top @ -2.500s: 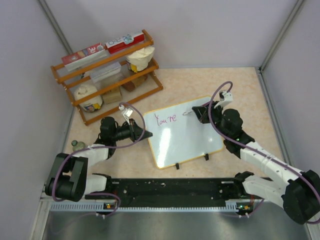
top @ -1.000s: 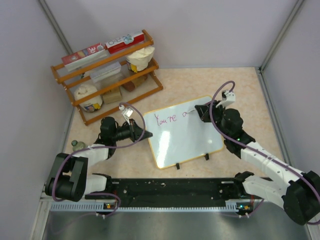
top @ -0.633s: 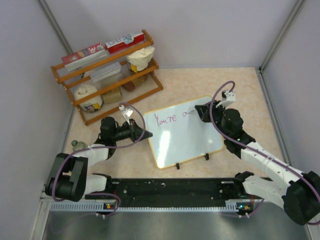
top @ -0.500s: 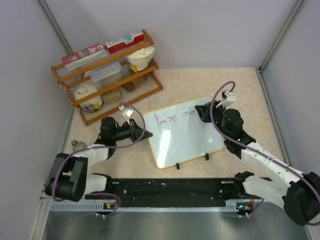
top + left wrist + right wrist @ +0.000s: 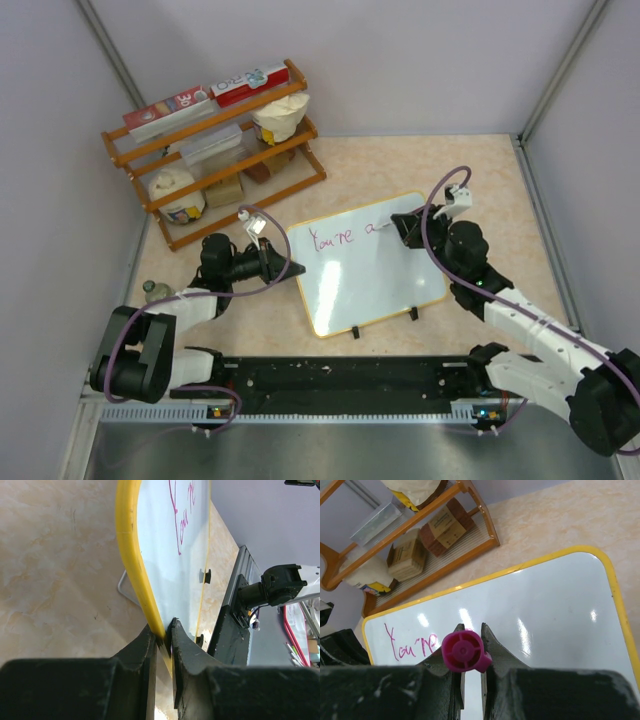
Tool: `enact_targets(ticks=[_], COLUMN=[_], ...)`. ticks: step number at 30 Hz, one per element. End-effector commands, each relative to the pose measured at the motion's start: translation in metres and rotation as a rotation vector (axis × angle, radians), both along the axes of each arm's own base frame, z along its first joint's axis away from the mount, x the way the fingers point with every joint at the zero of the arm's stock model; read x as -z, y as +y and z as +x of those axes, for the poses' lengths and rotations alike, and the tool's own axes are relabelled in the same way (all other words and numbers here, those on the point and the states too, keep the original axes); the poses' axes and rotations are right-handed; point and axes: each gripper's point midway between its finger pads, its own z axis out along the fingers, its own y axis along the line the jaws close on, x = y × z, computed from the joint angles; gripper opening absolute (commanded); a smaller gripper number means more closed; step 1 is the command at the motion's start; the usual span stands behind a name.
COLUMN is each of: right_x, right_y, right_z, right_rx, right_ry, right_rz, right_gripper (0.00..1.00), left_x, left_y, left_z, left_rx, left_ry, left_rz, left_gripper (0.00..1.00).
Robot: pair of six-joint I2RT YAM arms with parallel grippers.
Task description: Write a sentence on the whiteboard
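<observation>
The whiteboard (image 5: 365,270) lies tilted on the table, white with a yellow rim and two black clips on its near edge. Pink writing (image 5: 332,238) reading "You're" runs along its top, followed by a small letter (image 5: 371,229). My left gripper (image 5: 291,268) is shut on the board's left rim (image 5: 131,565), with one finger on each face (image 5: 164,636). My right gripper (image 5: 402,225) hovers over the board's upper right, shut on a magenta marker (image 5: 464,651). The marker's end faces the wrist camera above the board (image 5: 555,605). Its tip is hidden.
A wooden rack (image 5: 215,150) with boxes and bags stands at the back left. A small jar (image 5: 150,290) sits by the left wall. A black rail (image 5: 340,375) runs along the near edge. Walls close in on both sides.
My right gripper has shifted slightly right along the board's top with the marker. A new pink letter has appeared after "You're". The left arm and the board have not moved.
</observation>
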Motion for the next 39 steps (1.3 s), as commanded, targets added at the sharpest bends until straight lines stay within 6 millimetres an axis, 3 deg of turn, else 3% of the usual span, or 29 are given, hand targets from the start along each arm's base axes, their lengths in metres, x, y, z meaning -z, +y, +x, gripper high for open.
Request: enact_targets(ticks=[1,13,24,39], right_x=[0.009,-0.008,-0.071,-0.071], right_y=[-0.009,-0.013,-0.012,-0.015], right_z=[-0.001,-0.001,-0.013,-0.015], right_rx=[0.024,0.048,0.015,-0.006], right_ry=[0.013,-0.016,-0.164,-0.192], right_rz=[-0.037,-0.003,0.091,-0.022], right_gripper=[0.0,0.0,0.0,0.0], left_x=[-0.002,-0.002,-0.002,-0.002], left_y=[0.003,0.003,0.003,0.002], left_z=[0.011,0.011,0.011,0.01], left_rx=[-0.022,-0.022,-0.023,-0.019], left_ry=[-0.105,-0.103,-0.105,-0.103], left_rz=[0.038,0.038,0.039,0.036], left_gripper=[0.0,0.0,0.0,0.0])
